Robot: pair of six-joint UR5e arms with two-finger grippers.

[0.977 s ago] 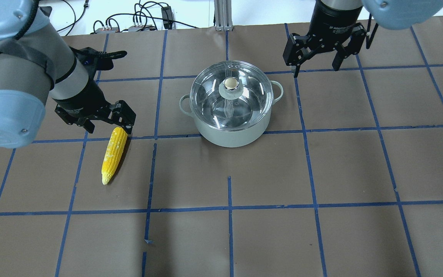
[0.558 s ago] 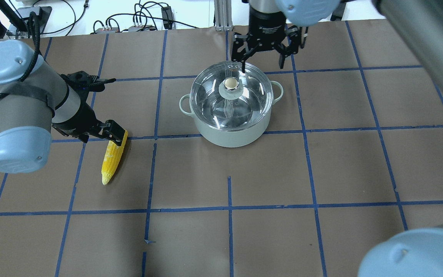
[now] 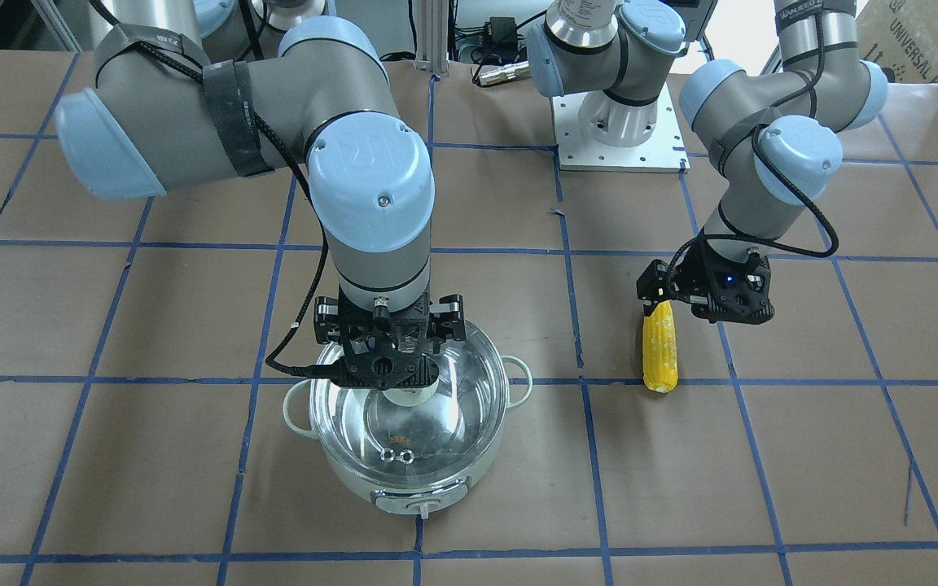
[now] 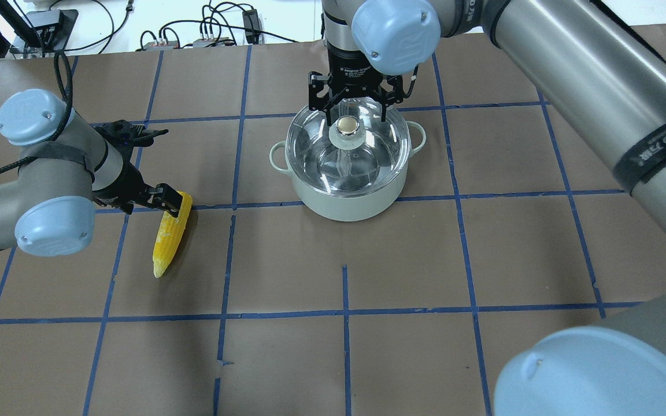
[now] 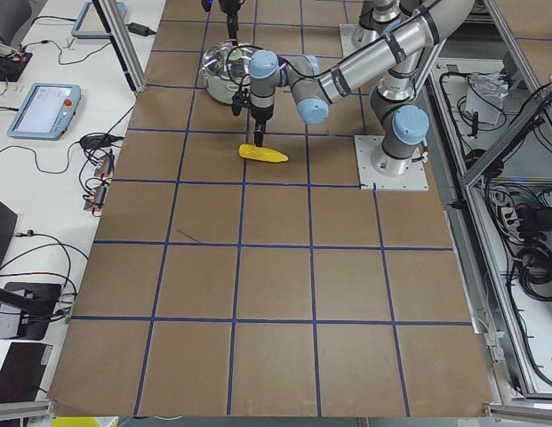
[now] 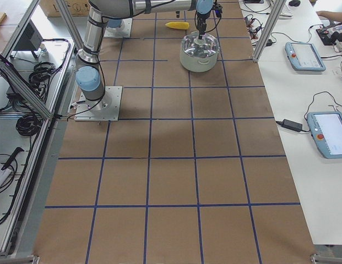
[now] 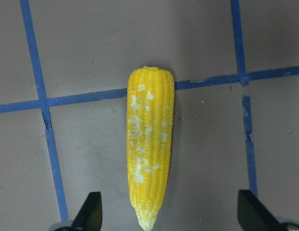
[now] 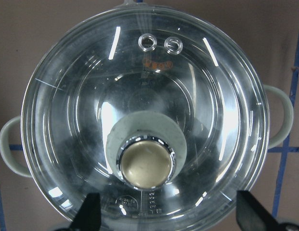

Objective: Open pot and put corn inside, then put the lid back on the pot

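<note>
The pale mint pot (image 4: 347,199) stands mid-table with the glass lid (image 4: 376,156) on it. It also shows in the front view (image 3: 404,480). My right gripper (image 4: 353,107) is open and hovers just above the lid's knob (image 4: 347,124). In the right wrist view its fingertips (image 8: 91,214) flank the knob (image 8: 145,166) without touching it. The yellow corn (image 4: 171,237) lies on the table to the pot's left. My left gripper (image 4: 148,202) is open above it. In the left wrist view the corn (image 7: 150,154) has its tapered tip between the fingertips (image 7: 250,211).
Brown paper with a blue tape grid covers the table. Cables and power boxes (image 4: 211,34) lie along the far edge. The arms' base plate (image 3: 620,122) sits at the robot side. Tablets (image 6: 305,55) lie on a side bench.
My right arm has swung in from the back right to just above the lid's knob. My left gripper has shifted slightly over the corn. Pot, lid and corn have not moved.
</note>
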